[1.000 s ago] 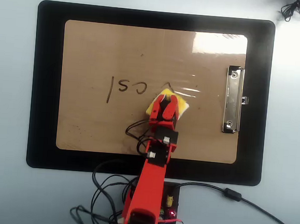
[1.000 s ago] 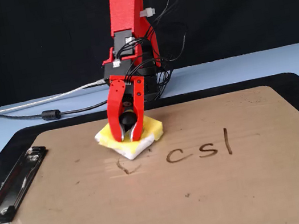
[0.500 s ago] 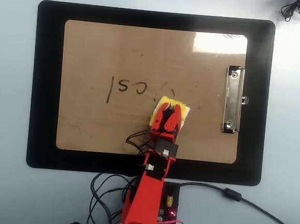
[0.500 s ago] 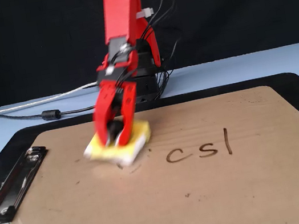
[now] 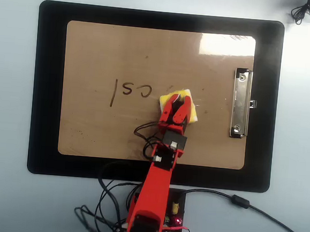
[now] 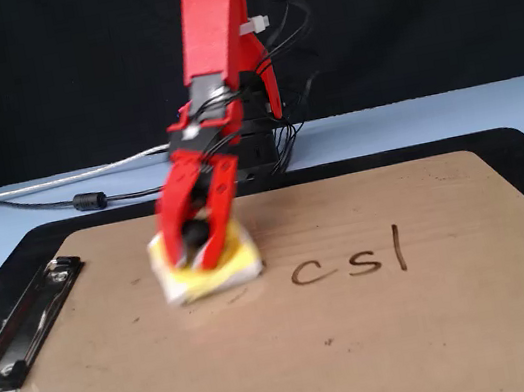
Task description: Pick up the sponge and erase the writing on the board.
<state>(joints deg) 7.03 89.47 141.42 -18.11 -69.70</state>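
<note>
The sponge (image 5: 190, 109) sits flat on the board (image 5: 106, 53), clenched between my red claw's (image 6: 194, 252) two fingers by its black knob. In the overhead view it lies between the writing (image 5: 131, 91), the letters "csl", and the silver clip (image 5: 240, 103), just beside the "c". In the fixed view my claw and the sponge (image 6: 232, 265) are blurred.

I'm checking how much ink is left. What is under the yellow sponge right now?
The small square yellow sponge rests on the brown glossy clipboard board, held by the red gripper. Any marks beneath it are covered. The dark marker letters "csl" show beside it.
</note>
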